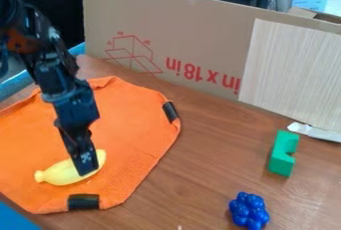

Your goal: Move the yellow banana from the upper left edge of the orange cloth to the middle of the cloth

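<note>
Count: toys x3 — one yellow elongated toy [61, 173], one notched green block [283, 154], one blue grape-like cluster [249, 211]. Also one orange cloth [140, 144], two black strips [171, 112] on its edge — plus one printed cardboard sheet [193, 30], one pale wood-grain panel [293, 69], one crumpled white scrap [316, 132] and one brown wood-look tabletop [193, 174].

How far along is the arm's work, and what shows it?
The approach looks done: the gripper is down at the yellow toy. Whether grasping is in hand cannot be told, nor can its hold. Any lift looks left: the toy lies on the orange cloth. The green block and blue toy lie apart.
</note>
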`<state>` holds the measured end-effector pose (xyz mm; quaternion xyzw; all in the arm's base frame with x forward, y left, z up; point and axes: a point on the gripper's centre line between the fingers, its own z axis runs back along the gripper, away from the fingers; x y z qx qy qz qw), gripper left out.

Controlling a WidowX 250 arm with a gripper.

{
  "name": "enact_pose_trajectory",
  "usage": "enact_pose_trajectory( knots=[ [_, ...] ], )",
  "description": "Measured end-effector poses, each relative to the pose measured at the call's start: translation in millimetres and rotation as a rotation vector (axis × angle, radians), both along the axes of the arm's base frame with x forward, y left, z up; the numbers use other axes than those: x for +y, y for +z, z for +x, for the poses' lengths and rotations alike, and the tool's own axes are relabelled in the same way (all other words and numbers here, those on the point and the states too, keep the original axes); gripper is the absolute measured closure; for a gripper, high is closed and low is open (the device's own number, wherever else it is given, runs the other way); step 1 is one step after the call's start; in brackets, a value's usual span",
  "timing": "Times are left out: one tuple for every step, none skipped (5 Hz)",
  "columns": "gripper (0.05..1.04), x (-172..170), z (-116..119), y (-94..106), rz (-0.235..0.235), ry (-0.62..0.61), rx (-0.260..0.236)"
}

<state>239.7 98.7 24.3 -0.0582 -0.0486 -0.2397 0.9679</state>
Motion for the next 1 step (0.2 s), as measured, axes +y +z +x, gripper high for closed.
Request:
enact_pose_trajectory(
  knots=[
    [0.081, 14.3, 5.3, 29.4, -0.124, 0.018, 0.003]
  ],
)
